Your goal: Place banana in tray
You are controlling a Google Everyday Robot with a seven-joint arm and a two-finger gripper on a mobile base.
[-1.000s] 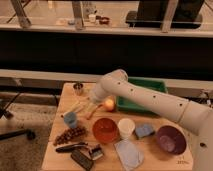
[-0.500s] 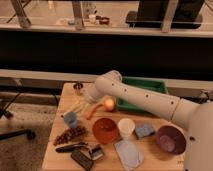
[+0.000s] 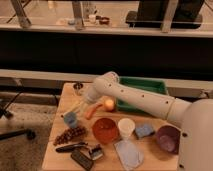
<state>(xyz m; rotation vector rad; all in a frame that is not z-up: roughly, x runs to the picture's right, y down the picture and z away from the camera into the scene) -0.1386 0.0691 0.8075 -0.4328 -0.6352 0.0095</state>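
The banana is a pale, slender shape lying on the left part of the wooden table, just above a small blue cup. My gripper hangs from the white arm's bent wrist right over the banana's right end and stands open, with nothing held in it. Whether it touches the banana I cannot tell. The green tray sits at the back right of the table, partly hidden behind the arm.
An orange stick and a round yellow-orange fruit lie just right of the gripper. In front are a blue cup, grapes, a red bowl, a white cup, a blue sponge and a purple bowl.
The arm has swung left and sunk lower, bringing the gripper down toward the banana. The objects on the table have stayed where they were.
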